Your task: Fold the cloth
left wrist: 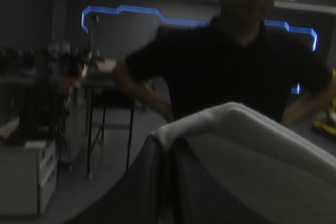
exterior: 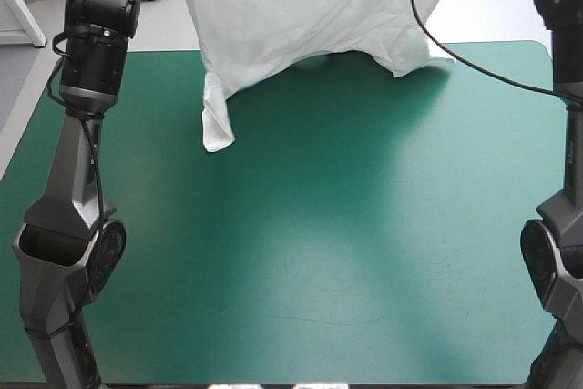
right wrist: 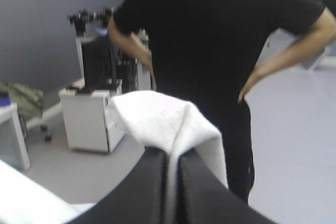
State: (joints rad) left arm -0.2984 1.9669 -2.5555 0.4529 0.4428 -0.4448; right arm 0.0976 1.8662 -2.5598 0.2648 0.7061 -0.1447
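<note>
The white T-shirt [exterior: 310, 6] hangs lifted over the far half of the teal-green table, stretched between both raised arms. One sleeve [exterior: 215, 120] dangles down to the cover at the far left. In the left wrist view my left gripper [left wrist: 169, 142] is shut on the T-shirt [left wrist: 247, 129], the cloth bunched over the black fingertips. The right wrist view has my right gripper [right wrist: 173, 153] shut on the T-shirt [right wrist: 163, 119] as well, a white fold draped over its tip. Both grippers lie outside the high view, above its far edge.
The teal-green cover [exterior: 319, 252] lies bare across the near and middle table. My left arm [exterior: 86, 88] rises along the left edge and my right arm [exterior: 560, 225] along the right edge.
</note>
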